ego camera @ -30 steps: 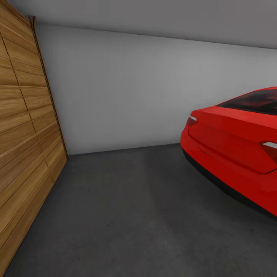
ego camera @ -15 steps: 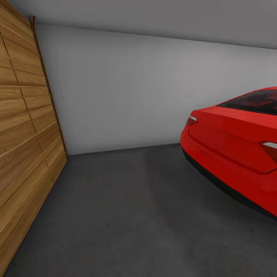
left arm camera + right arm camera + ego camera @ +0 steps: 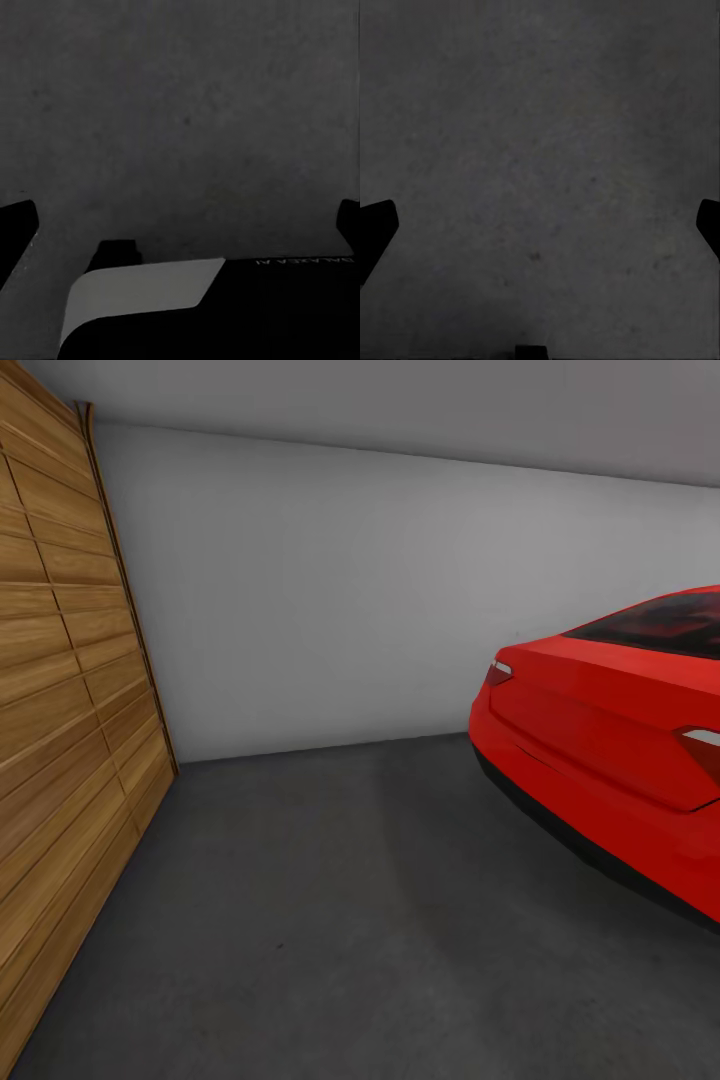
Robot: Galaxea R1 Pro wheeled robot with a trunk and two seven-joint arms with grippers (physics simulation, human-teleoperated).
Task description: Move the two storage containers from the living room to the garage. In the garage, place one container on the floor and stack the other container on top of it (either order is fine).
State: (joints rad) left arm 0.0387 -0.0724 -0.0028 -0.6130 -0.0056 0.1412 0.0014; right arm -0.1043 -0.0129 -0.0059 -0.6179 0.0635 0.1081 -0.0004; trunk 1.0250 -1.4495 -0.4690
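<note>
I am in the garage, facing its white-grey back wall point(image 3: 330, 610). The dark grey concrete floor point(image 3: 340, 920) stretches ahead of me. The two storage containers and the living room are out of view. In the left wrist view my left gripper point(image 3: 180, 225) hangs open over bare floor point(image 3: 187, 112), its dark fingertips point(image 3: 16, 225) spread wide with nothing between them. My right gripper point(image 3: 540, 229) is likewise open above the floor point(image 3: 547, 135), fingertips point(image 3: 375, 232) far apart and empty.
A red car point(image 3: 610, 760) stands at the right, its rear bumper jutting toward the middle. A wooden slatted door point(image 3: 60, 740) runs along the left. Part of my own black and white base point(image 3: 150, 292) shows under the left gripper.
</note>
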